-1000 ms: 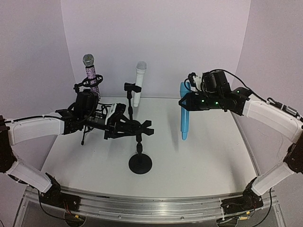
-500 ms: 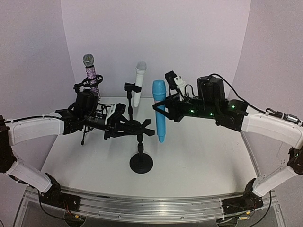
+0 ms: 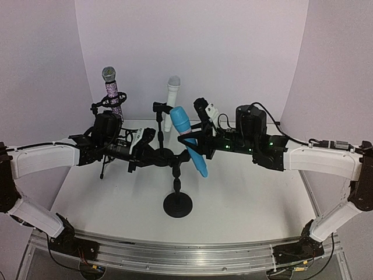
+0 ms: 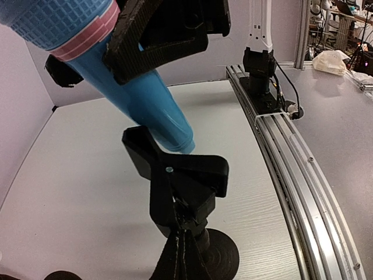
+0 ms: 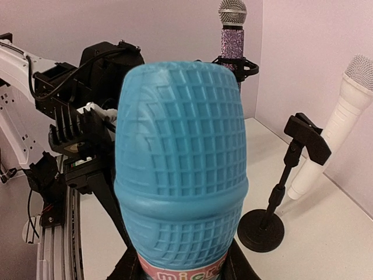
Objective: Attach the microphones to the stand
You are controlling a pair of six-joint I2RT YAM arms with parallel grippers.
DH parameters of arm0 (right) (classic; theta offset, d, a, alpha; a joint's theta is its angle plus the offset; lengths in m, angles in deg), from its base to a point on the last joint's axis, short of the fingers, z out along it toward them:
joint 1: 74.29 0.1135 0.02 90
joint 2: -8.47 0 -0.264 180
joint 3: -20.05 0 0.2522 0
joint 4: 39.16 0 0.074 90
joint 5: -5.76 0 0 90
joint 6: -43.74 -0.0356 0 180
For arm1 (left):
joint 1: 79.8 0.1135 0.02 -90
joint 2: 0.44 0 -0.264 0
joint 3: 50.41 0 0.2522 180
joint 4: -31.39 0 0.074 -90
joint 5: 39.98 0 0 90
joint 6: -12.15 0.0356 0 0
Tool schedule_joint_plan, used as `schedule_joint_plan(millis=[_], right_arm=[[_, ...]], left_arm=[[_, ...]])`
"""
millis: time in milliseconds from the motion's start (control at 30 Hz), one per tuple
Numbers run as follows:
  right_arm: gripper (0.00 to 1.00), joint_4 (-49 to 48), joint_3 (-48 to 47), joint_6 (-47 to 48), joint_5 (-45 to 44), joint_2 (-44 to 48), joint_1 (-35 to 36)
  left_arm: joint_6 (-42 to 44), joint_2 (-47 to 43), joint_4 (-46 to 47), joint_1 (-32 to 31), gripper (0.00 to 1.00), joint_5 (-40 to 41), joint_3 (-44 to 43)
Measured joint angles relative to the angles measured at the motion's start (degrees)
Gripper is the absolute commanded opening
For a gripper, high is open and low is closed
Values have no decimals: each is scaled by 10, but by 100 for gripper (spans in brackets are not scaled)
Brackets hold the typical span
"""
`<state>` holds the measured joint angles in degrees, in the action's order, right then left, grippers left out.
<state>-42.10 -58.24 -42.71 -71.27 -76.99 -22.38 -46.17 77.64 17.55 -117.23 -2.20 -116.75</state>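
My right gripper [image 3: 195, 142] is shut on the light blue microphone [image 3: 200, 162] and holds it tilted, head up to the left. Its lower end hangs just right of the black clip [image 3: 175, 157] of the front stand [image 3: 178, 205]. My left gripper [image 3: 162, 156] is shut on that clip from the left. In the left wrist view my left gripper [image 4: 180, 251] pinches the clip [image 4: 186, 169], with the blue microphone [image 4: 140, 99] right above it. The blue microphone's head [image 5: 180, 151] fills the right wrist view, above my right gripper [image 5: 180, 274]. The purple-glitter microphone [image 3: 112, 92] stands clipped in a stand at the back left. The white microphone [image 3: 172, 98] stands at the back wall.
A second black stand with an empty clip [image 3: 163, 108] stands in front of the white microphone; it also shows in the right wrist view [image 5: 306, 140]. The white table [image 3: 250, 192] has walls at the back and both sides, and a metal rail [image 4: 291, 169] along its near edge.
My right arm has swung left with the blue microphone and tilted it over the front stand's clip. My left gripper has kept its hold on the clip.
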Motion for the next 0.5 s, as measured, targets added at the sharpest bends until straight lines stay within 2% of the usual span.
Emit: schedule_joint_plan(millis=[233, 267, 300, 467, 500], right_arm=[[0, -34, 38, 1, -8, 1, 2], [0, -34, 49, 1, -11, 6, 2], [0, -31, 57, 1, -14, 11, 2], [0, -17, 69, 0, -25, 36, 2], [0, -16, 69, -1, -25, 40, 2]], left_arm=[[0, 0, 1, -2, 0, 0, -3], [0, 0, 0, -2, 3, 1, -3], [0, 0, 1, -2, 9, 2, -3], [1, 0, 0, -2, 53, 11, -3], [-1, 0, -1, -2, 58, 13, -3]])
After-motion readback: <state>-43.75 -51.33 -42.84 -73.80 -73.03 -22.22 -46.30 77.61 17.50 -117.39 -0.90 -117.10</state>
